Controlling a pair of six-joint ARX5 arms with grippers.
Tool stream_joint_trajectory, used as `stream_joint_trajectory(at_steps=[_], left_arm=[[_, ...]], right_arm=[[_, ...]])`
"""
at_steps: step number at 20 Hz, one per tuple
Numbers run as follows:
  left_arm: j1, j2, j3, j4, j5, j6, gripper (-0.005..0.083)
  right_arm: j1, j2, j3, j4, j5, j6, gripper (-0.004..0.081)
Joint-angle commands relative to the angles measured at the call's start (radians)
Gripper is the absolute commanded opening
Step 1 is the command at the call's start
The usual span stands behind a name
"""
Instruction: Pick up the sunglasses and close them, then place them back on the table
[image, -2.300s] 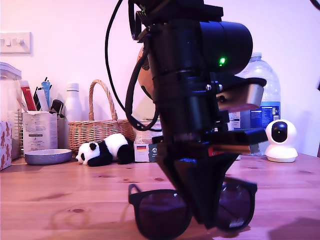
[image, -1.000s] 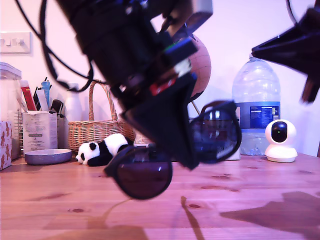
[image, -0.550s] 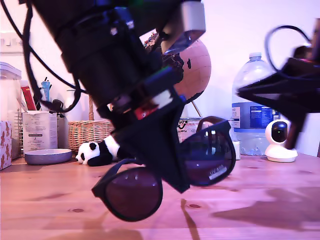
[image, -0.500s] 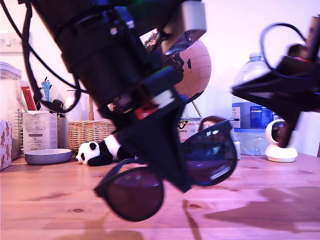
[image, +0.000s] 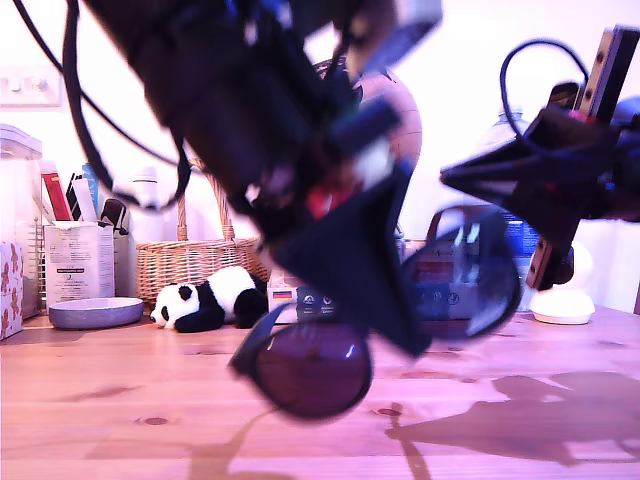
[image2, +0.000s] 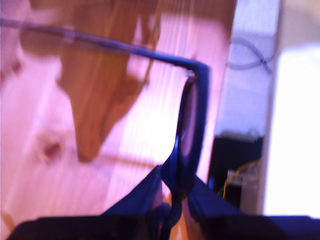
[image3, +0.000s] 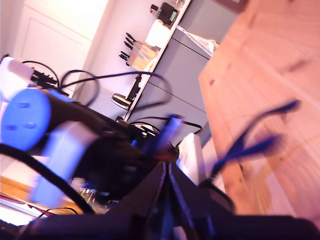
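Note:
The sunglasses (image: 312, 368) hang tilted above the table (image: 100, 420), one dark lens low, the other (image: 472, 272) higher toward the exterior view's right. My first gripper (image: 405, 335) is shut on the bridge between the lenses; the first wrist view shows its fingers pinching the frame (image2: 192, 125), with one thin arm (image2: 100, 42) unfolded. My second gripper (image: 447, 178) hovers at the exterior view's right, just above the higher lens, shut with nothing in it. In the second wrist view its closed tips (image3: 167, 172) point toward the first robot arm, with the blurred sunglasses arms (image3: 255, 145) off to the right.
Along the back of the table stand a wicker basket (image: 185, 262), a toy panda (image: 210, 298), a grey bowl (image: 95, 312), a pen holder (image: 78, 255), a globe (image: 395, 110), a water bottle (image: 515, 240) and a white camera (image: 565, 300).
The first gripper lifted the sunglasses off the table, tilted them and shifted them to the exterior view's right. The second arm came in from that side, close to the higher lens.

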Motion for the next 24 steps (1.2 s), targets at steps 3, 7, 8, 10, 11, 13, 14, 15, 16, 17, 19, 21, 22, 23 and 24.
stream_joint_trajectory(at_steps=[3,7,8,10,11,13,14,15,16,17,19,21,22,23,24], left_arm=[[-0.003,-0.034,-0.016,0.038,0.023,0.003,-0.0024],[-0.003,-0.033,-0.016,0.027,0.038,0.003,-0.0024],[-0.001,-0.033,-0.016,0.014,0.036,0.003,-0.0024],[0.021,-0.031,-0.016,-0.008,0.034,0.003,-0.0024],[0.034,-0.029,-0.018,-0.017,0.035,0.003,-0.0024],[0.048,-0.019,-0.023,-0.022,0.035,0.003,-0.0024],[0.053,-0.018,-0.024,-0.021,0.035,0.003,-0.0024],[0.057,-0.018,-0.024,-0.018,0.034,0.004,-0.0024],[0.058,-0.018,-0.024,-0.015,0.035,0.004,-0.0024],[0.058,-0.018,-0.026,-0.010,0.035,0.004,-0.0024],[0.058,-0.017,-0.028,-0.008,0.035,0.007,-0.0024],[0.058,-0.016,-0.029,-0.008,0.035,0.012,-0.0024],[0.058,-0.016,-0.029,-0.008,0.035,0.014,-0.0024],[0.058,-0.016,-0.029,-0.009,0.035,0.014,-0.0024],[0.058,-0.016,-0.029,-0.012,0.036,0.015,-0.0024]], right_arm=[[0.090,0.051,0.010,0.046,0.060,0.041,-0.0013],[0.148,0.053,0.013,0.082,0.172,0.087,-0.0013],[0.131,0.053,0.013,0.077,0.259,0.102,-0.0013],[0.069,0.053,0.013,0.065,0.367,0.126,-0.0013],[0.039,0.053,0.013,0.058,0.396,0.128,-0.0013],[-0.019,0.053,0.013,0.044,0.394,0.137,-0.0013],[-0.042,0.053,0.013,0.038,0.351,0.154,-0.0013],[-0.057,0.053,0.013,0.037,0.273,0.156,-0.0013],[-0.063,0.053,0.013,0.046,0.177,0.156,-0.0013],[-0.062,0.053,0.014,0.064,0.092,0.167,-0.0013],[-0.059,0.053,0.026,0.085,0.018,0.201,-0.0013],[-0.031,0.053,0.040,0.085,-0.027,0.214,-0.0013],[-0.013,0.053,0.048,0.086,-0.060,0.214,-0.0013],[0.002,0.053,0.060,0.084,-0.063,0.218,-0.0013],[0.012,0.053,0.073,0.084,-0.064,0.224,-0.0013]])
